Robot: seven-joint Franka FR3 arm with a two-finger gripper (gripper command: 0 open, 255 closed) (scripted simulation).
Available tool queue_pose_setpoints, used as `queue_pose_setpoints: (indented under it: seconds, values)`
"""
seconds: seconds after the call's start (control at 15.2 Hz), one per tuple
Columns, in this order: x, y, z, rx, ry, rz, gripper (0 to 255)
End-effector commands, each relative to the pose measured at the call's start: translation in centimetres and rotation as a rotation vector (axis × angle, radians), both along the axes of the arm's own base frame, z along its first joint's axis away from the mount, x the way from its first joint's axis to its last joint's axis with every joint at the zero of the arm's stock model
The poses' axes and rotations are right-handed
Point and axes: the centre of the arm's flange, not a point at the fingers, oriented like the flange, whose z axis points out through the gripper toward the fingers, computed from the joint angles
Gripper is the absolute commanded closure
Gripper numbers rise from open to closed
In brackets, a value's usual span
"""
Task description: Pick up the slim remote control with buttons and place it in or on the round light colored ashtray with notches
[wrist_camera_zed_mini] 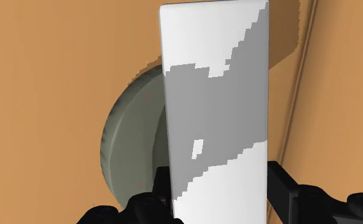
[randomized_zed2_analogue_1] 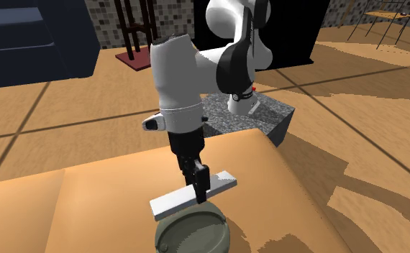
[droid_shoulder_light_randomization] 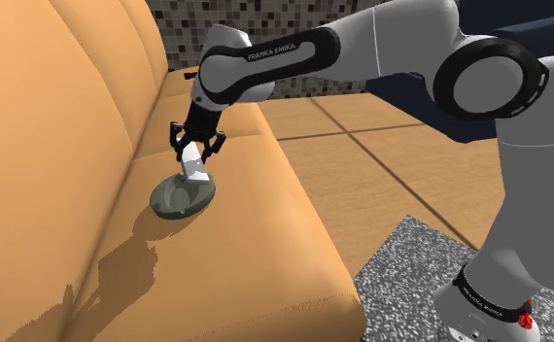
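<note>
The jaws clasp the white remote (wrist_camera_zed_mini: 215,102) over the grey-green ashtray (wrist_camera_zed_mini: 128,143); released off-centre, its long ends could tip it onto the sofa (droid_shoulder_light_randomization: 256,243).

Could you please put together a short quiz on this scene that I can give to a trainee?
1. True or false: the gripper is shut on the white remote.
2. Where does the ashtray rest? A) on a table B) on the sofa seat C) on a shelf
3. Fill in: the ashtray is drawn dark ___, not light.

Key: 1 true; 2 B; 3 grey-green.
</note>
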Motion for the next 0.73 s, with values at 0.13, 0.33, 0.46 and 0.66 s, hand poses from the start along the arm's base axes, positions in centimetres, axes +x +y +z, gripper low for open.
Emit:
queue_pose_setpoints:
  seconds: [0.13,0.33,0.46,0.66]
  values:
    - [3.8,2.9,0.1,0.0,-0.001,-0.001,255]
    - [3.7,2.9,-1.5,0.0,-0.001,-0.001,255]
    - [3.8,2.9,-2.5,0.0,-0.001,-0.001,255]
    - [3.8,2.9,-4.1,0.0,-0.001,-0.001,255]
